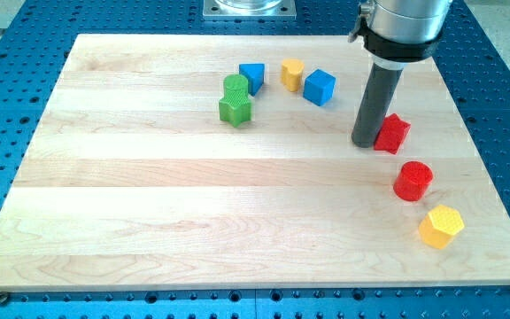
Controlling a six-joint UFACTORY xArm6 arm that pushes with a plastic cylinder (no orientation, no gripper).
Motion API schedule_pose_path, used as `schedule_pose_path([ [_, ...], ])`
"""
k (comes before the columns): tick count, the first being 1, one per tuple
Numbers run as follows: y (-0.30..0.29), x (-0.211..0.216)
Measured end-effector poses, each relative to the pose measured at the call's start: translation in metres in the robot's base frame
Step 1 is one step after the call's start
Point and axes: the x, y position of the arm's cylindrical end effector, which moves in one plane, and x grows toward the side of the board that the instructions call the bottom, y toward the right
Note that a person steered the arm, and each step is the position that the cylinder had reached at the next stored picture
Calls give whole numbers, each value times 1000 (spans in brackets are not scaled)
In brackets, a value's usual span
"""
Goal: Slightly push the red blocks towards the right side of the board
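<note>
A red angular block lies at the board's right. My tip stands right against its left side, touching or almost touching it. A red cylinder lies below and slightly right of that block, apart from the tip.
A yellow hexagonal block lies below the red cylinder near the right edge. At the top middle are a green cylinder and a green star-like block together, a blue block, a yellow block and a blue cube.
</note>
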Motion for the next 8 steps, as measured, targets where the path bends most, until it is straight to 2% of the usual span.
schedule_pose_path([
  [1,11,-1],
  [2,-30,9],
  [3,-45,61],
  [4,-6,78],
  [8,12,79],
])
